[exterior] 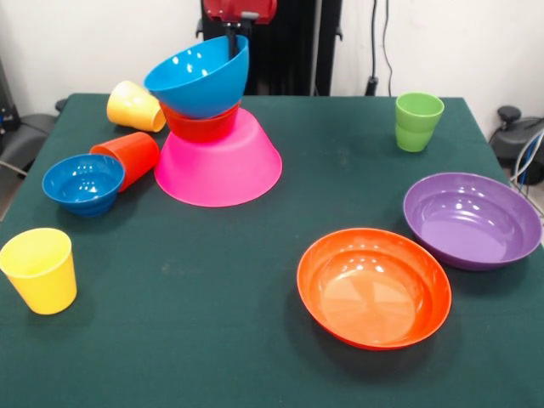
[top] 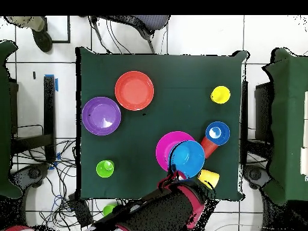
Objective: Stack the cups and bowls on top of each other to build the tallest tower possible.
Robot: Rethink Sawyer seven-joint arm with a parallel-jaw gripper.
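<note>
The tower stands at the table's back left. An upturned large pink bowl carries the small orange bowl, and the medium blue bowl sits tilted on top. My gripper is at the blue bowl's far rim and looks shut on it. Beside the tower a yellow cup and an orange-red cup lie on their sides. The small blue bowl touches the orange-red cup. Another yellow cup and a green cup stand upright.
A wide shallow orange bowl and a wide shallow purple bowl sit upright on the green tablecloth at the front right. Chairs and cables surround the table.
</note>
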